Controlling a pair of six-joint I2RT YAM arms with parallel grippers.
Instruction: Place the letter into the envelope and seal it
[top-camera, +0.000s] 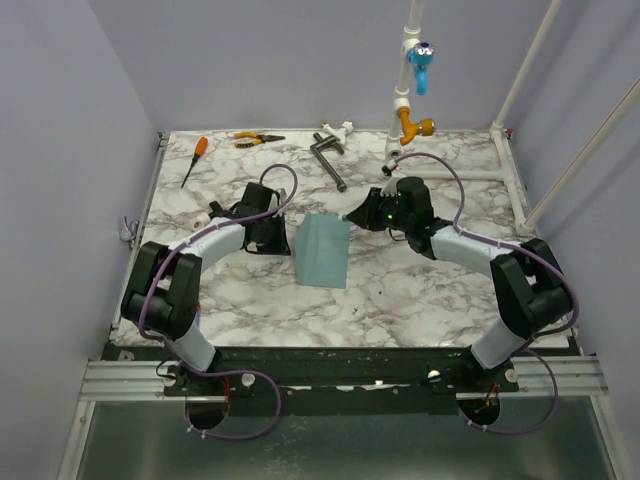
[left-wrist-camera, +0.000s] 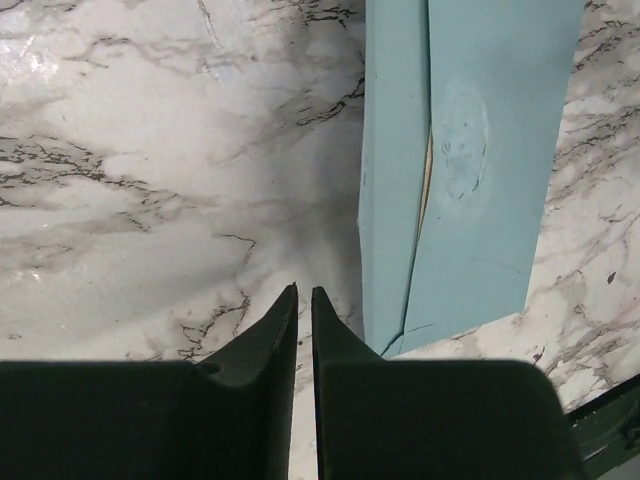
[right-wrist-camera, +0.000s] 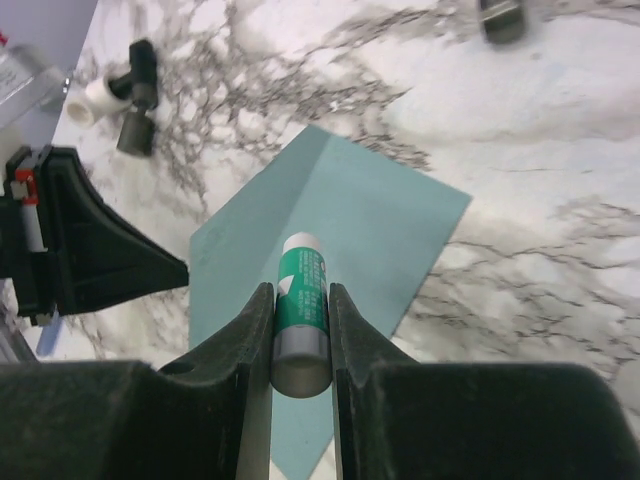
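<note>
The teal-blue envelope (top-camera: 324, 250) lies flat in the middle of the table with its flap folded over the body (left-wrist-camera: 470, 170). Only a thin tan sliver of the letter (left-wrist-camera: 427, 190) shows in the gap under the flap edge; the rest is hidden inside. My left gripper (left-wrist-camera: 304, 292) is shut and empty, low over the table just left of the envelope (top-camera: 275, 240). My right gripper (right-wrist-camera: 300, 290) is shut on a green glue stick (right-wrist-camera: 300, 300) with its white end pointing at the envelope (right-wrist-camera: 370, 220), above the envelope's far right corner (top-camera: 352, 215).
At the back lie an orange-handled screwdriver (top-camera: 194, 158), pliers (top-camera: 255, 139), a grey metal T-handle (top-camera: 328, 158) and a white pipe fitting (top-camera: 338, 130). A white pipe with a blue valve (top-camera: 421, 62) and an orange valve (top-camera: 418, 127) stands at the back right.
</note>
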